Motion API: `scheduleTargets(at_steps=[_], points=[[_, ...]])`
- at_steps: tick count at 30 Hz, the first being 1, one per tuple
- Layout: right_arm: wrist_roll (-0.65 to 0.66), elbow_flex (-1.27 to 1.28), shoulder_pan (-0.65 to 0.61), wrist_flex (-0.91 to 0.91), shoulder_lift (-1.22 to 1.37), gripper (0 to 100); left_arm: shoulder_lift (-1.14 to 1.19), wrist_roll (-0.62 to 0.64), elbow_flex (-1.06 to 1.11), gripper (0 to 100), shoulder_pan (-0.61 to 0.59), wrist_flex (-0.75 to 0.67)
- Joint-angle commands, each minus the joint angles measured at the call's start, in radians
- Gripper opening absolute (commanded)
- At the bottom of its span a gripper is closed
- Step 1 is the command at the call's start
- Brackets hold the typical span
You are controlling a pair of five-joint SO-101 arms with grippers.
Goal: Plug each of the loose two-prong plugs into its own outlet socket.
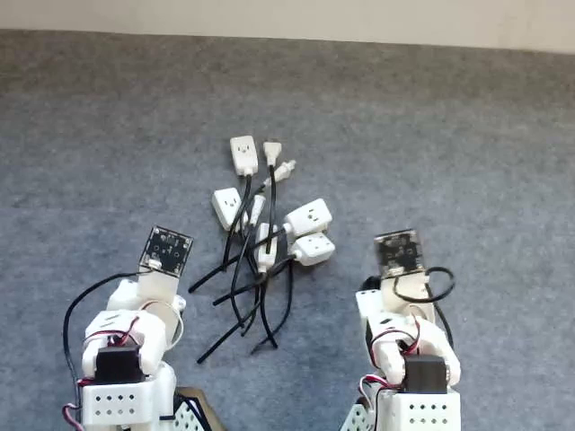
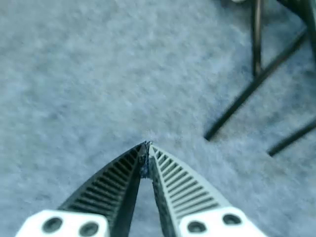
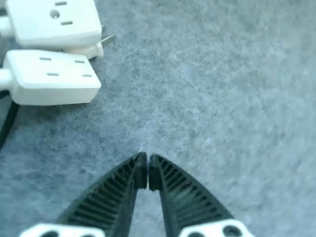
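Several white outlet sockets and two-prong plugs on black cords lie tangled mid-table. One socket (image 1: pixel 243 154) is farthest back, with a plug (image 1: pixel 273 148) and another plug (image 1: pixel 286 169) beside it. Two sockets (image 1: pixel 308 216) (image 1: pixel 314 248) lie on the cluster's right side. In the right wrist view these two sockets (image 3: pixel 52 22) (image 3: pixel 49 78) sit ahead and to the left of my right gripper (image 3: pixel 143 163), which is shut and empty over bare carpet; a plug's prongs (image 3: pixel 102 43) peek out between them. My left gripper (image 2: pixel 146 150) is shut and empty, with black cord ends (image 2: pixel 254 86) to its right.
Grey carpet (image 1: pixel 467 135) covers the table. The left arm (image 1: pixel 169 250) sits at the near left and the right arm (image 1: pixel 398 251) at the near right, both short of the cluster. Loose cord ends (image 1: pixel 234 323) trail toward the front between the arms.
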Motion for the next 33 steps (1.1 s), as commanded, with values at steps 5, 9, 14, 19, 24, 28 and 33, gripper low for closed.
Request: scheduleTargets(at_steps=[5, 9, 14, 19, 24, 28, 33], points=[[0.046, 0.047, 0.16, -0.051, -0.008, 3.0, -0.005, -0.071, -0.012, 1, -0.219, -0.19], [-0.003, -0.041, 0.173, -0.001, -0.007, 3.0, 0.004, -0.063, -0.074, 1, -0.217, -0.186], [0.002, -0.165, 0.156, 0.082, -0.007, 3.0, 0.005, -0.063, -0.237, 1, -0.216, -0.058], [0.026, -0.306, 0.156, 0.091, -0.002, 3.1, 0.013, -0.091, -0.492, 1, -0.214, 0.084], [0.04, -0.481, 0.122, 0.125, 0.159, 3.1, 0.234, -0.186, -0.673, 1, -0.163, 0.158], [-0.008, -0.638, 0.054, 0.124, 0.418, 3.1, 0.558, -0.186, -0.863, 1, -0.163, 0.178], [-0.14, -0.763, 0.005, 0.073, 0.74, 3.1, 0.97, -0.184, -1.15, 11, -0.076, 0.253]])
